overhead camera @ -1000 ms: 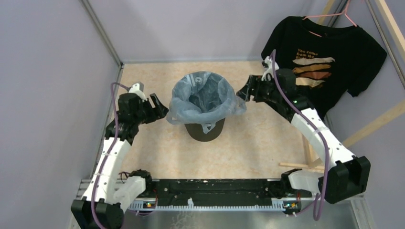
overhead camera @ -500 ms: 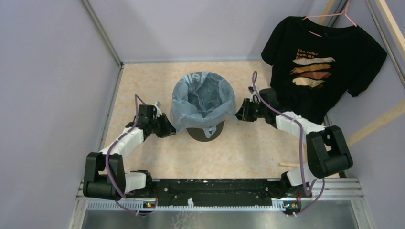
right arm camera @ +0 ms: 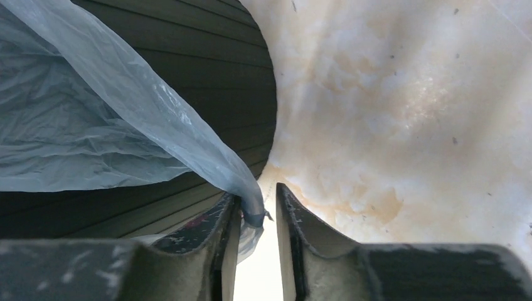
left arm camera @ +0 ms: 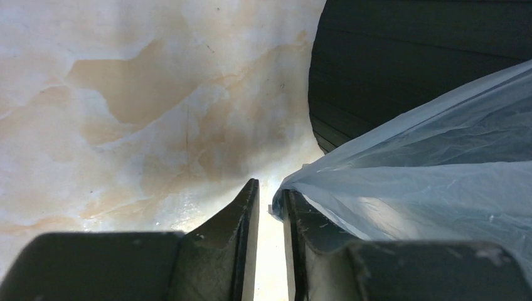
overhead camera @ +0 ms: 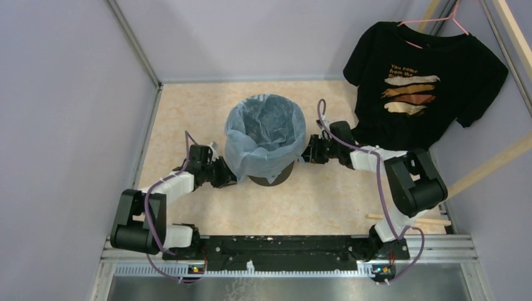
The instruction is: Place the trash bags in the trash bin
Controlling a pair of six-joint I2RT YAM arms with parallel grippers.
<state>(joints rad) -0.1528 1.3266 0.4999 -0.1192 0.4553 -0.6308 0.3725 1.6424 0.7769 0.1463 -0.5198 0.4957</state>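
Observation:
The round black trash bin [overhead camera: 271,176] stands mid-table, lined with the light-blue trash bag [overhead camera: 266,132], whose rim is folded down over the bin's outside. My left gripper [overhead camera: 227,178] sits low at the bin's left side. In the left wrist view its jaws [left arm camera: 270,195] stand a narrow gap apart; the bag [left arm camera: 426,169] lies over the outside of the right finger, beside the bin wall [left arm camera: 408,56]. My right gripper [overhead camera: 306,155] is low at the bin's right side. Its jaws [right arm camera: 257,199] are slightly apart, with the bag's edge [right arm camera: 248,188] hanging loose against the left finger.
A black printed T-shirt [overhead camera: 420,81] hangs on a pink hanger at the back right. A wooden stick [overhead camera: 401,218] lies at the right near the front rail. Lavender-grey walls close the left and back sides.
Both arms dropped from the bin's rim to its lower sides, drawing the bag's edge down over the outside. Both pairs of jaws narrowed, then parted slightly.

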